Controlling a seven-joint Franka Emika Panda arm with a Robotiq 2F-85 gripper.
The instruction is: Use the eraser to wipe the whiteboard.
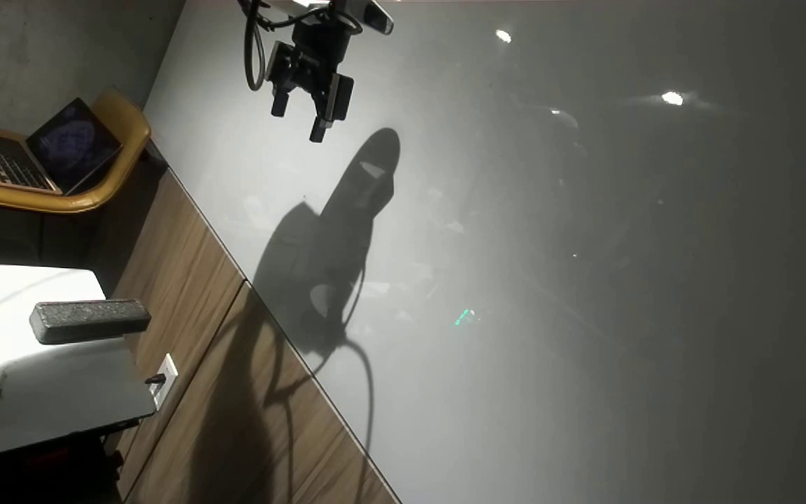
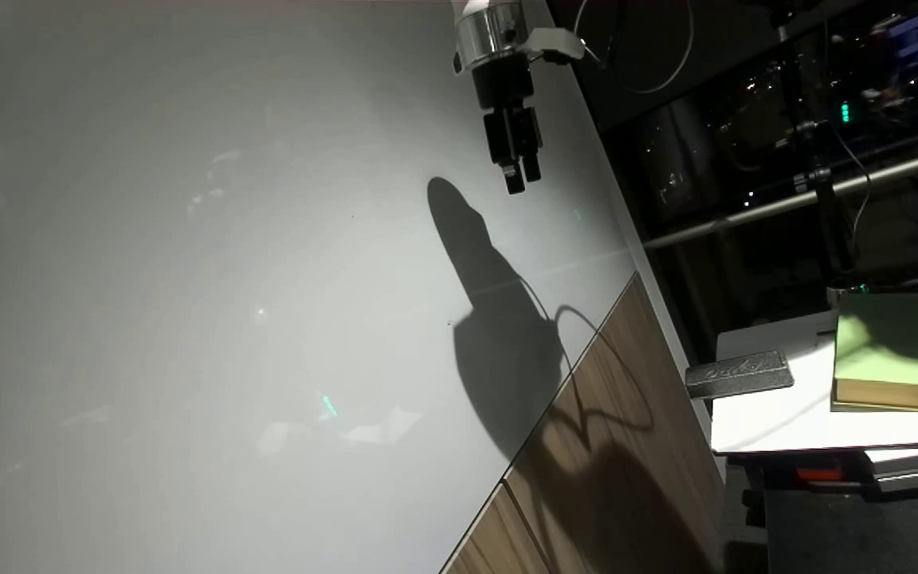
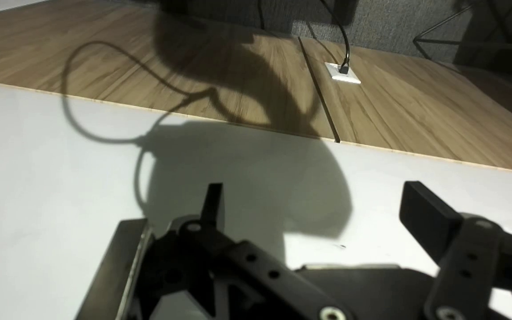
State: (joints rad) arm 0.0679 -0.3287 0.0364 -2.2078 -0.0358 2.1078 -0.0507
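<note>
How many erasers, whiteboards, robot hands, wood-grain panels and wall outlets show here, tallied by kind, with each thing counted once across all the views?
Eraser: 1
Whiteboard: 1
Robot hand: 1
Wood-grain panels: 2
Wall outlet: 1
Total: 6

The eraser (image 1: 89, 322) is dark grey, whiteboard (image 1: 585, 364) pale grey, wood panel (image 1: 179, 262) streaked brown.

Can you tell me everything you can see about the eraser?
The eraser is a dark-grey oblong block with straightish edges and speckled sides. Squiggly marks run along one face, too unclear to read. It might be plastic or foam; I can't tell. It lies on a pale surface, one end poking past the edge. The fingers are open and well away from it.
</note>
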